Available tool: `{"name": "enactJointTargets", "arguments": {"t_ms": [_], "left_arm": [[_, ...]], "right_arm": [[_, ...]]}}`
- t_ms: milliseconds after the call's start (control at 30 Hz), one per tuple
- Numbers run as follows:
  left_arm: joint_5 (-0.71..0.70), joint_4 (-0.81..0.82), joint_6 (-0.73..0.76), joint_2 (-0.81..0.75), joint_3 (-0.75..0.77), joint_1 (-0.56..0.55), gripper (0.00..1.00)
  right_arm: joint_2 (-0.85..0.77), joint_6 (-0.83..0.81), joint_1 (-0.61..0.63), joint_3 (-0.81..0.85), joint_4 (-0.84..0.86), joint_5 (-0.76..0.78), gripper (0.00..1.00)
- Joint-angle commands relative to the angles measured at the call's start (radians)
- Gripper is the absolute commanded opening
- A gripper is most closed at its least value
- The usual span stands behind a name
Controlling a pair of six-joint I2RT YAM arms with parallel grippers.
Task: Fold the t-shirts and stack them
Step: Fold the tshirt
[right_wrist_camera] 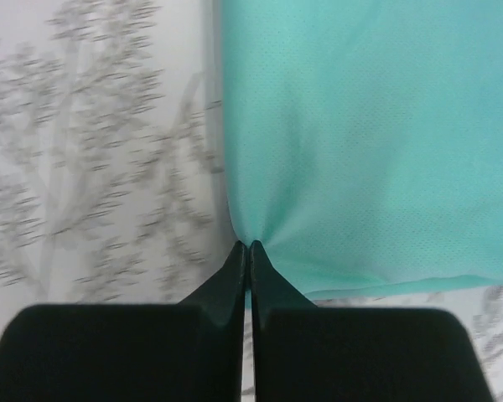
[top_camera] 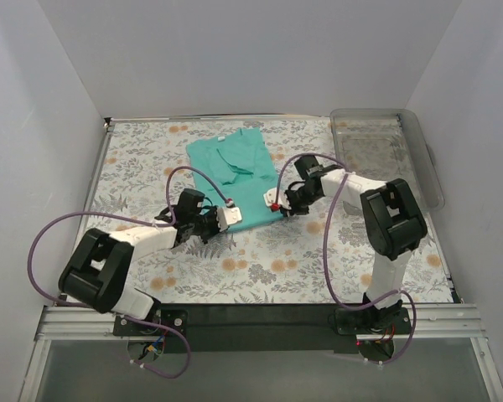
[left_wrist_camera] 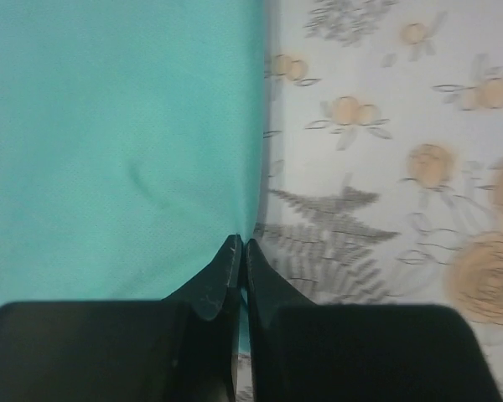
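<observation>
The teal-green t-shirt (top_camera: 235, 172) lies partly folded on the flowered table cover, neck towards the back. My left gripper (top_camera: 225, 219) is shut on the shirt's near left edge; the left wrist view shows the cloth (left_wrist_camera: 126, 151) pinched between the closed fingertips (left_wrist_camera: 230, 255). My right gripper (top_camera: 277, 206) is shut on the shirt's near right corner; the right wrist view shows the cloth (right_wrist_camera: 369, 142) puckered where the closed fingertips (right_wrist_camera: 239, 255) hold it. Both grippers sit low at the shirt's near hem.
A clear plastic bin (top_camera: 386, 155) stands at the back right. The flowered table cover (top_camera: 260, 260) spreads in front of the shirt. White walls enclose the left, back and right. Purple cables loop over both arms.
</observation>
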Motion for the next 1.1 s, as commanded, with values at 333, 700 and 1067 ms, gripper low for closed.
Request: {"name": "enactJointTargets", "arguments": {"t_ms": [333,700,1067], "left_arm": [[-0.011,-0.158,-0.191,-0.260,-0.161,-0.306,0.14],[-0.110,-0.172,-0.194,-0.525,-0.207,-0.314,0.81],[-0.141,-0.129,-0.183,-0.504,-0.261,-0.331,0.72]], "right_arm": [[-0.484,-0.007,0.016,-0.529,-0.088,0.022,0.15],[-0.596,-0.060,0.016,-0.541,-0.071,-0.029,0.65],[-0.510,-0.080,0.014,-0.544,-0.013,0.006,0.61]]}}
